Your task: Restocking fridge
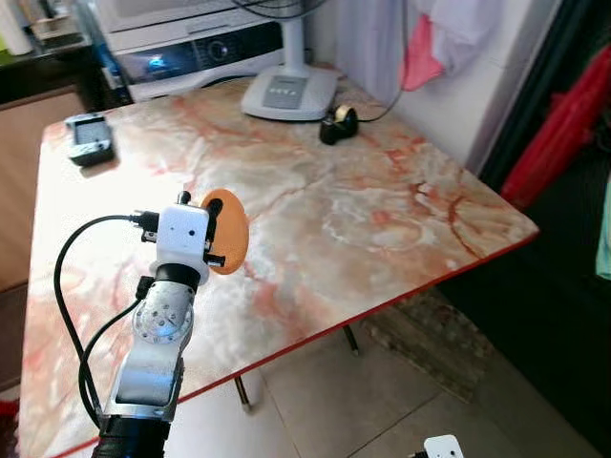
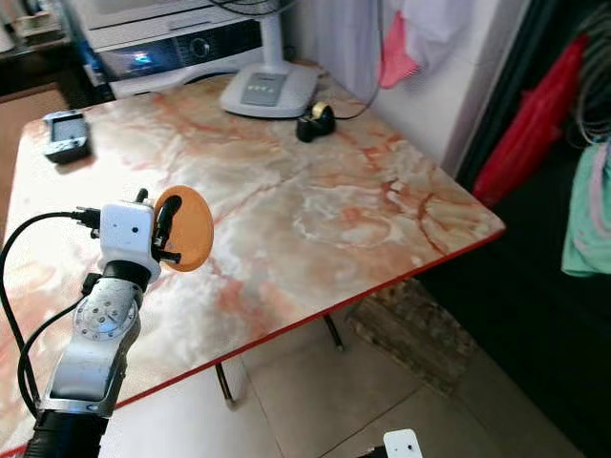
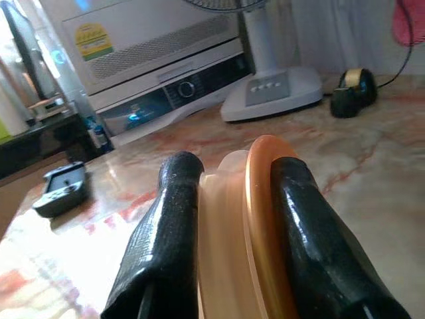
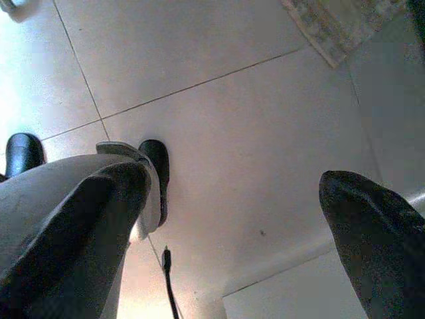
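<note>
Orange-lidded tub (image 1: pixel 227 232) clenched in left gripper (image 1: pixel 212 229) jaws above marble table (image 1: pixel 382 219); right gripper (image 4: pixel 232 219) jaws released.

The left arm (image 1: pixel 153 353) reaches up and forward, and its left gripper (image 3: pixel 229 219) is clamped on an orange-lidded tub. The right gripper (image 4: pixel 226 219) hangs low, pointing downward, fingers (image 4: pixel 372 232) spread wide apart.

**Where your cameras sit**

Your two head cameras look forward and down from above the marble table (image 1: pixel 382 229), sharing its top and near edge. Your left wrist camera looks low along the tabletop toward the fan base (image 3: pixel 279 93) at its far edge. Your right wrist camera faces the tiled floor (image 4: pixel 232 100).
</note>
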Tool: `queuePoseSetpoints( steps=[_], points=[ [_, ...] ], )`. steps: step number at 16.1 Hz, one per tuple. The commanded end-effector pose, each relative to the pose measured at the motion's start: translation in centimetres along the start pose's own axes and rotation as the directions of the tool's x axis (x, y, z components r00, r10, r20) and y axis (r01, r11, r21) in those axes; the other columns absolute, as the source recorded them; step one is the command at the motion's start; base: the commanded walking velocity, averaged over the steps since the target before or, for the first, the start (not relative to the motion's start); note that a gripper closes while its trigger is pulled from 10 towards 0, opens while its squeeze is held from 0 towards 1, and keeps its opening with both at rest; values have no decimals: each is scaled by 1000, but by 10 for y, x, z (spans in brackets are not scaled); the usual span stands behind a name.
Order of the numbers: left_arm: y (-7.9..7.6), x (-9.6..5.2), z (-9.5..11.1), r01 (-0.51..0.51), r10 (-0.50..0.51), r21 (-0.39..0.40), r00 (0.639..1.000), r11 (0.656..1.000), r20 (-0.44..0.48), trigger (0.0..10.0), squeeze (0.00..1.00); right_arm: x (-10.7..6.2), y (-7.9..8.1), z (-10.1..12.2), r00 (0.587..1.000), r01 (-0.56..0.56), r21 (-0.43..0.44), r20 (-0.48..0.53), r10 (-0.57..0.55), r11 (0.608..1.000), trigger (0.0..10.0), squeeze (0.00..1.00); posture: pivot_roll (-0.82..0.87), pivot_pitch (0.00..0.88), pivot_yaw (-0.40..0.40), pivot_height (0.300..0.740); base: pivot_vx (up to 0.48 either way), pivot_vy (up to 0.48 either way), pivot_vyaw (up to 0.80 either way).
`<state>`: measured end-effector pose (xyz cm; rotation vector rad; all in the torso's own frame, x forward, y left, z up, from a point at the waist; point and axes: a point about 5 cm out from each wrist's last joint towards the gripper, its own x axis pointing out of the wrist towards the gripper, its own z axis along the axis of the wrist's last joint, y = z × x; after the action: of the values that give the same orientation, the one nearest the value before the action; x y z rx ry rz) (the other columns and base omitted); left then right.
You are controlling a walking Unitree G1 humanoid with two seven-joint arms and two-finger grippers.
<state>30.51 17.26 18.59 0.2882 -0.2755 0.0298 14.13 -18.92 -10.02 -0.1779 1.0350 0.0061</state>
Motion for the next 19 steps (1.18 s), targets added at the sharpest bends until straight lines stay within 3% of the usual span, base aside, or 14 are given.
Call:
queuePoseSetpoints(
  steps=[1,10,19],
  points=[
    [-2,2,7,16,-16,2,999,1000,34,10000,0,-1,2,-4,1000,-6,-5,-18,6,1000,10000,0,-134,62,45,740,0,364,-800],
    [-18,0,12,117,-113,-34,990,993,82,10000,0,0,2,-2,1000,-12,-39,-20,12,999,10000,0,-132,57,48,740,0,0,-800],
    [-18,-2,8,120,-114,-98,991,988,63,10000,0,0,3,-2,1000,-16,-52,-21,15,999,10000,0,-130,58,49,740,0,0,-800]
  ],
)
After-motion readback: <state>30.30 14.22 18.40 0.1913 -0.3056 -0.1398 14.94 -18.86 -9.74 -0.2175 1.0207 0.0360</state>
